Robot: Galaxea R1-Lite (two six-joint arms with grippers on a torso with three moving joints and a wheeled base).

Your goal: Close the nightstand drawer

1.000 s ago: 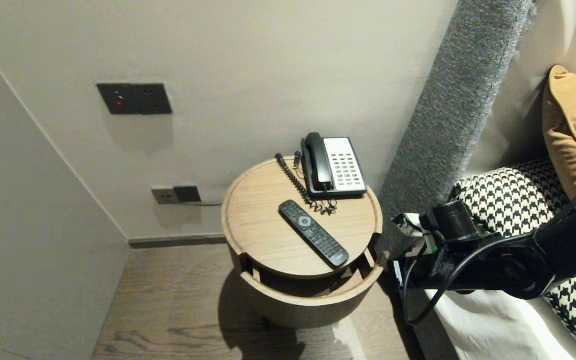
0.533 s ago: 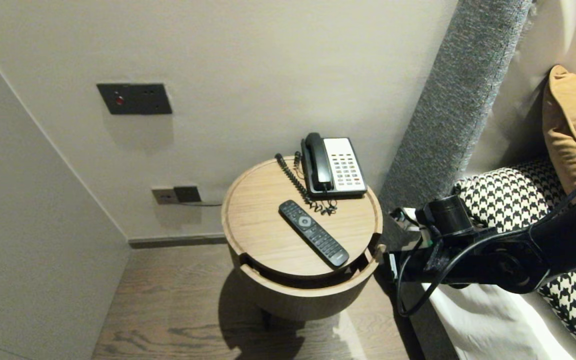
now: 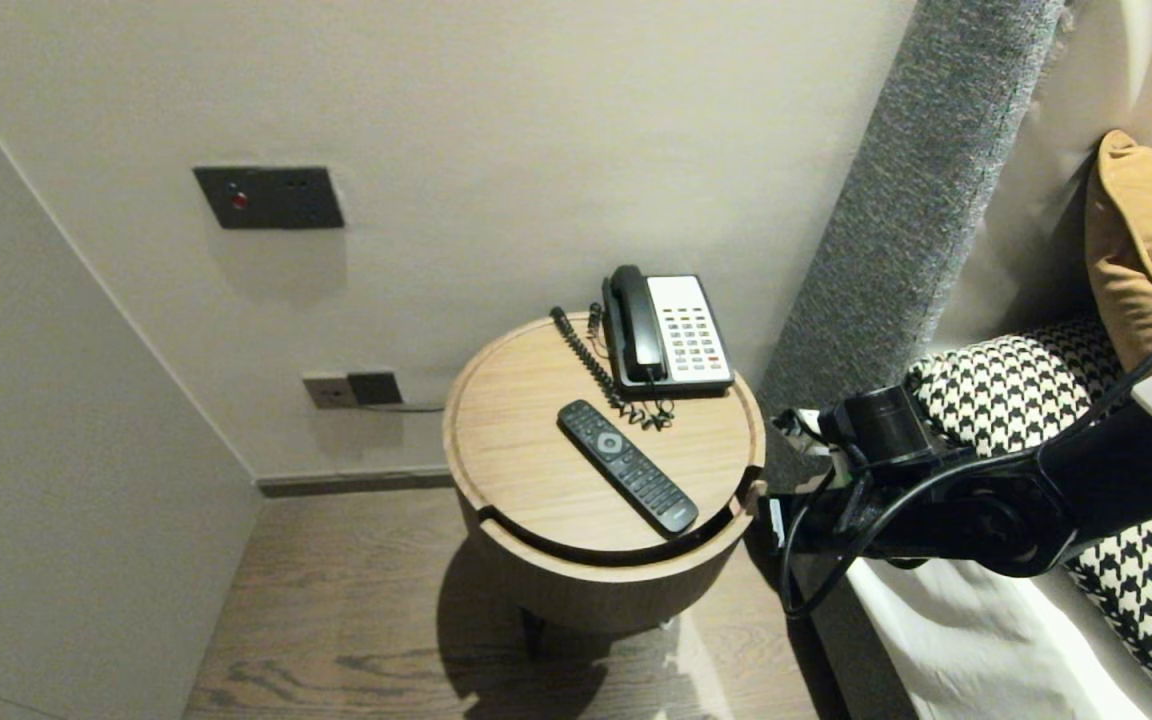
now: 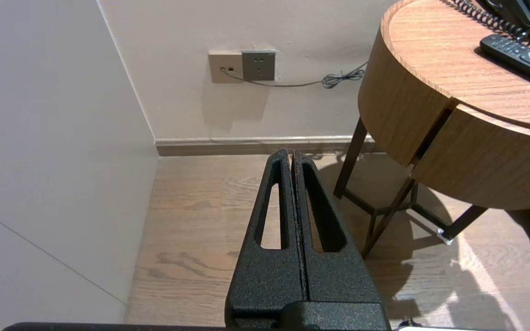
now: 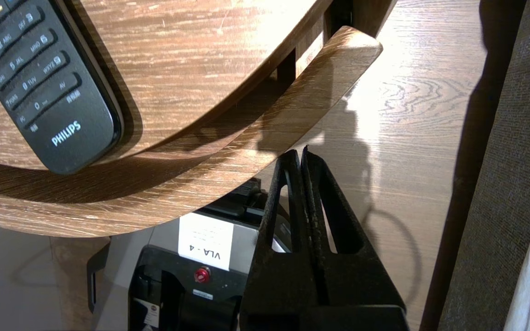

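A round wooden bedside table (image 3: 526, 440) stands against the wall, with a curved drawer (image 3: 596, 590) in its front that stands out only by a narrow gap. A black remote (image 3: 626, 465) and a black-and-white desk phone (image 3: 671, 335) lie on top. My right gripper (image 3: 771, 515) is shut and empty, its tips at the drawer's right end. In the right wrist view the right gripper (image 5: 301, 154) lies against the drawer rim (image 5: 228, 165), near the remote (image 5: 48, 92). My left gripper (image 4: 290, 156) is shut, parked low over the floor to the left of the table (image 4: 407, 101).
A grey headboard (image 3: 896, 220) and a bed with a houndstooth pillow (image 3: 1016, 390) and an orange cushion (image 3: 1146, 250) close in the right side. Wall sockets (image 3: 351, 388) and a switch panel (image 3: 269, 197) are on the wall. Wooden floor (image 3: 356, 620) lies to the table's left.
The drawer has slid back under the tabletop, from well out to nearly flush. My right arm has moved with it towards the table. The left arm has kept still.
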